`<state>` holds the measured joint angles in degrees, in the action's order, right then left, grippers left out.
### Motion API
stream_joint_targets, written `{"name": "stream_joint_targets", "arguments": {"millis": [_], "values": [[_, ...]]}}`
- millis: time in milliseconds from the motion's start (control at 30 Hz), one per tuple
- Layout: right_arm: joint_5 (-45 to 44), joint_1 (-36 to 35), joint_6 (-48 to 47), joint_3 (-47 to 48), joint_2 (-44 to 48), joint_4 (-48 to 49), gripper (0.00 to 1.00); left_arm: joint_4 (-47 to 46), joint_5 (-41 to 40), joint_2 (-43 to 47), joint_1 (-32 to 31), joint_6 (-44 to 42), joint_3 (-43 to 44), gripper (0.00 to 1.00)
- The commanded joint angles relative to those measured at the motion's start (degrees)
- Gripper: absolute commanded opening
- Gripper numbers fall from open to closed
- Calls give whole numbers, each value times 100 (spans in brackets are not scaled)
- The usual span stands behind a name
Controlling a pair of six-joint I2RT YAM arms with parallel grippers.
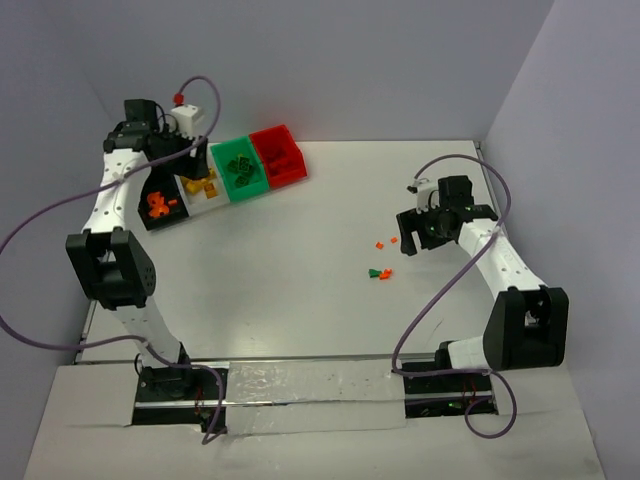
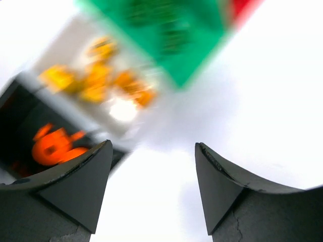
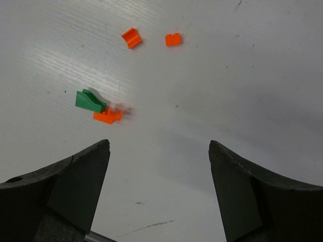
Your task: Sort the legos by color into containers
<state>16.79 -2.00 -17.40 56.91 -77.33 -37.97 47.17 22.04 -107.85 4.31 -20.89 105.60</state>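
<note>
Four containers stand in a row at the back left: black [image 1: 165, 224], white [image 1: 205, 208], green [image 1: 250, 190] and red [image 1: 288, 176]. Orange legos [image 1: 158, 205] lie in the black one, yellow-orange ones [image 1: 203, 184] in the white, green ones [image 1: 240, 166] in the green. My left gripper [image 1: 195, 158] hovers over the far side of the black and white bins, open and empty [image 2: 153, 143]; its view is blurred. Loose on the table at right lie two orange legos [image 3: 131, 38] [image 3: 173, 39], a green lego [image 3: 90, 100] and an orange lego [image 3: 107, 116] touching it. My right gripper [image 3: 158, 142] hangs open and empty, just short of them [image 1: 408, 228].
Grey walls close off the table at the back and on both sides. Purple cables loop from both arms, one [image 1: 430, 300] arching over the table at right. A taped strip [image 1: 300, 385] runs between the arm bases at the near edge.
</note>
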Motion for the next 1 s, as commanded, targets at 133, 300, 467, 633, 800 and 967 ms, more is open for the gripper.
{"name": "stream_joint_targets", "arguments": {"millis": [133,300,467,633,800,967], "values": [[-448,3,298,829,-1187,274,75,122,596,258,-742,393,-314,73],[-694,-124,396,1064,-1706,518,73,231,554,54,-748,543,-66,72],[-1155,-384,515,1360,-2233,678,70,506,555,-247,-748,670,341,71],[-1423,-680,512,1502,-2560,750,68,562,436,-335,-748,682,414,71],[-1556,-761,515,1774,-2937,687,66,617,428,-414,-748,696,477,71],[-1556,-845,386,1968,-3223,675,62,705,431,-517,-748,700,589,71]]}}
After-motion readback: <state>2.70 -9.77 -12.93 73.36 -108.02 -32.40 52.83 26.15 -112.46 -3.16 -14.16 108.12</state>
